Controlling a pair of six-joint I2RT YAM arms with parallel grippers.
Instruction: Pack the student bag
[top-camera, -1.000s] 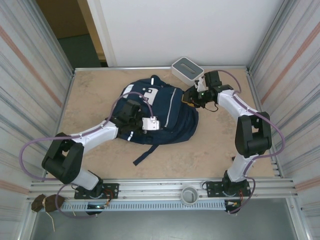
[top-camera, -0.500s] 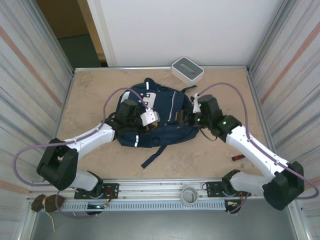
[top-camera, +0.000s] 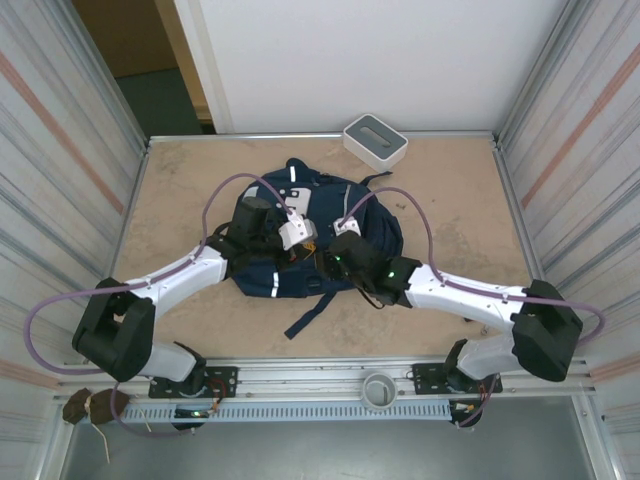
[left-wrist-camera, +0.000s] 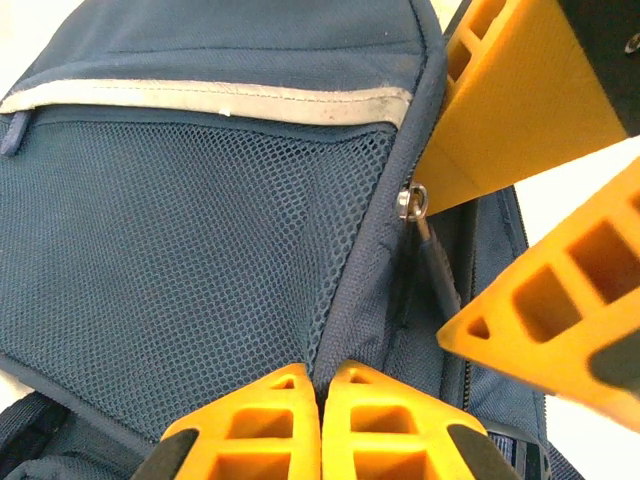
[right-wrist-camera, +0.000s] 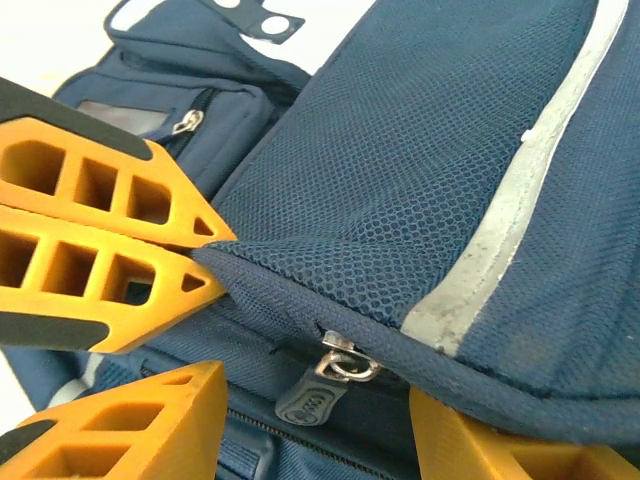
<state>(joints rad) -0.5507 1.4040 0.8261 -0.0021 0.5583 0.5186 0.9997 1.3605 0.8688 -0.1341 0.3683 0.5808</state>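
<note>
Navy student bag fold clamped by left gripper; right gripper fingers spread apart around the zipper pull

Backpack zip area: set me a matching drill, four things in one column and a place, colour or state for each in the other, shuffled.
Things
1. left hand
2. right hand
3. box
4. zipper pull

Place, colour or state
A. at the far edge of the table, apart from the backpack
B. open, straddling the zipper pull
C. shut on the backpack's mesh edge
D. silver ring with a dark tab

Pairs: 1-C, 2-B, 3-A, 4-D
</note>
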